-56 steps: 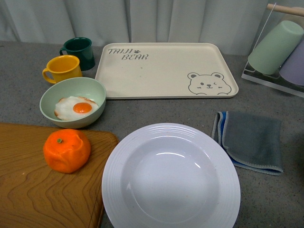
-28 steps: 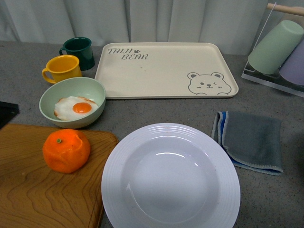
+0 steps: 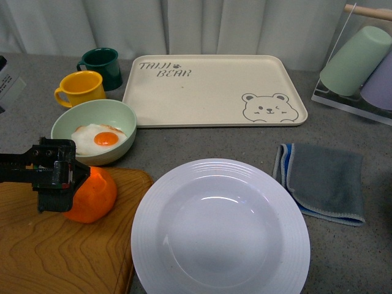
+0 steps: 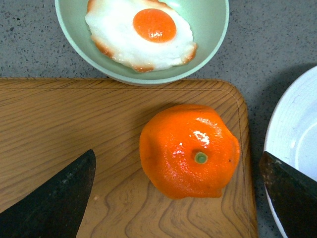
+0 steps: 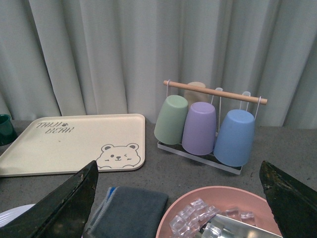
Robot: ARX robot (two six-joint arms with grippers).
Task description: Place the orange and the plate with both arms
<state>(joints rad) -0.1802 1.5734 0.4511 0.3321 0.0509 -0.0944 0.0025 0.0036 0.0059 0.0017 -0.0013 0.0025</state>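
Note:
The orange (image 3: 95,195) sits on a wooden cutting board (image 3: 55,251) at the front left; it also shows in the left wrist view (image 4: 189,149), stem dot up. My left gripper (image 3: 56,177) hangs over the orange, partly hiding it, open, with one finger (image 4: 54,198) on each side and not touching it. The white ridged plate (image 3: 220,229) lies on the counter to the right of the board; its rim shows in the left wrist view (image 4: 292,139). My right gripper (image 5: 178,213) is open and empty, out of the front view.
A pale green bowl (image 3: 93,130) with a fried egg stands behind the board. A yellow mug (image 3: 81,87), a green mug (image 3: 101,64) and a cream bear tray (image 3: 214,90) are at the back. A grey cloth (image 3: 324,180), a cup rack (image 5: 210,124) and a pink bowl of ice (image 5: 218,213) are at the right.
My left gripper has come in from the left and now hangs over the orange. The orange and plate have not moved.

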